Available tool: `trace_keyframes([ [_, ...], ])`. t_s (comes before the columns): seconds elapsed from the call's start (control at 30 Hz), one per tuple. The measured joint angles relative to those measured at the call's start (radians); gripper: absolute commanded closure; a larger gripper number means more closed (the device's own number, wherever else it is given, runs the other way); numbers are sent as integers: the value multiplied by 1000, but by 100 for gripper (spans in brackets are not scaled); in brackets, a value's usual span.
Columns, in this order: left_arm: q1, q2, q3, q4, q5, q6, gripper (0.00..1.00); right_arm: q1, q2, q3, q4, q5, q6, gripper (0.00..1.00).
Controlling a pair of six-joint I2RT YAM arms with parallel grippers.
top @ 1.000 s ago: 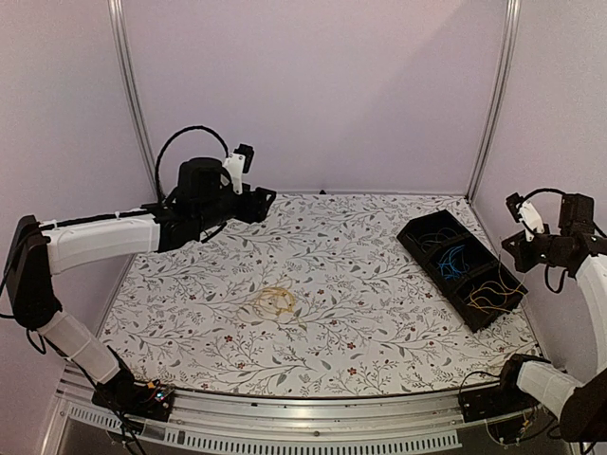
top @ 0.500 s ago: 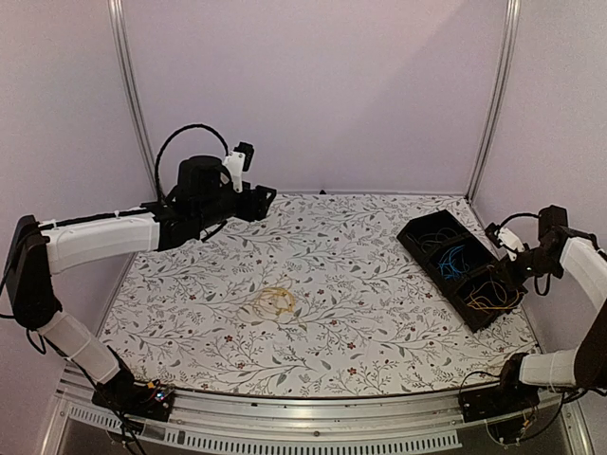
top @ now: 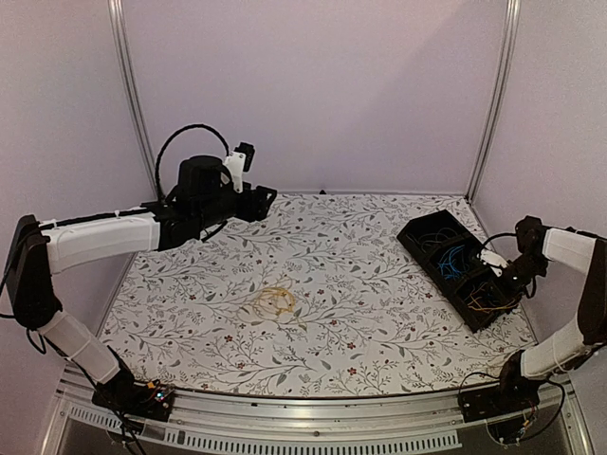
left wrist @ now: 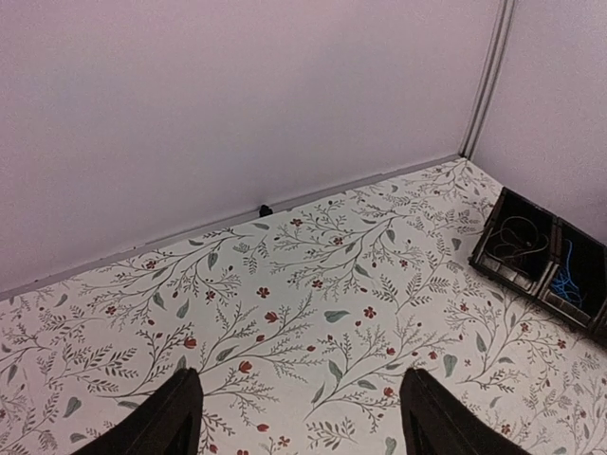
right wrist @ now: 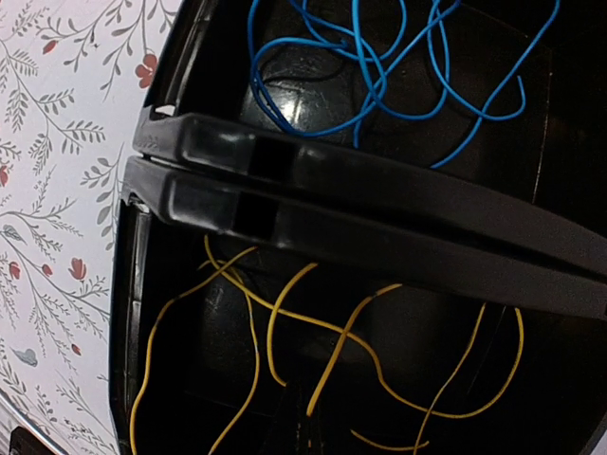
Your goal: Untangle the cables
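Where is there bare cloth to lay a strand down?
Bare: the cloth between the yellow tangle and the black tray, and the near strip in front of the tangle. Crowded: the tray, cables in its compartments, with the right pincer shut low over it.

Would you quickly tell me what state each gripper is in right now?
Left gripper: open, holding nothing.
Right gripper: shut, over the yellow cables; whether it pinches one cannot be told.

One three-compartment tray [top: 429, 272]; one cable tangle [top: 277, 301] — yellow, loose.
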Motion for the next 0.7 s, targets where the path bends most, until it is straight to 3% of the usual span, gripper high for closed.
trace_keyframes([
  [0.13, 0, 0, 3, -1, 7, 0, 27, 18, 44, 48, -18, 19, -5, 89],
  [0.23, 0, 0, 9, -7, 8, -4, 27, 19, 68, 112, -46, 23, 2, 67],
  [0.3, 0, 0, 14, -9, 10, -8, 27, 23, 71, 167, -87, 39, 2, 60],
  [0.53, -13, -1, 31, -24, 24, -24, 27, 30, 1, 351, -278, 142, -48, 53],
  [0.7, -22, -18, 32, -38, 52, -43, 27, 30, -115, 326, -378, 269, -135, 47],
])
